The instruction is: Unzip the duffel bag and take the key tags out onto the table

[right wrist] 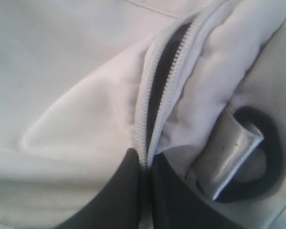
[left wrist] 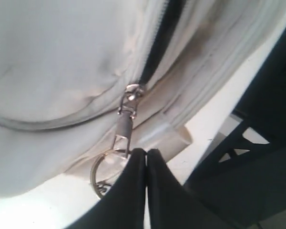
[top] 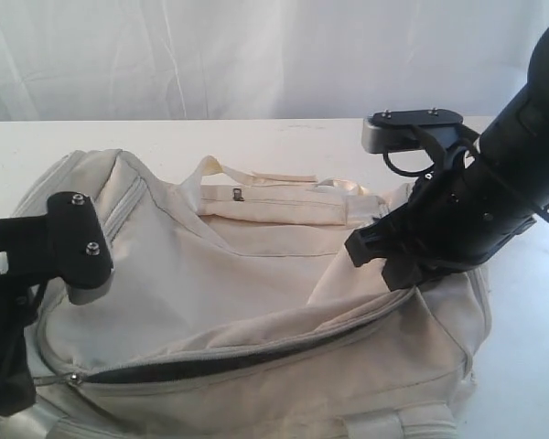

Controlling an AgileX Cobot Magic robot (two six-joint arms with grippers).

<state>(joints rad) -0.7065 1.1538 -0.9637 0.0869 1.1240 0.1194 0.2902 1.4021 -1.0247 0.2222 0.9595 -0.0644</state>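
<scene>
The bag lies at the table's near edge, zip open – left gripper closed tight against the pull, right gripper pinching the bag's fabric at the zip's end – its dark tag too small to read.

White table, plain top. One cream duffel bag lies directly on it, filling the near side; bare tabletop shows behind and right of it.
</scene>
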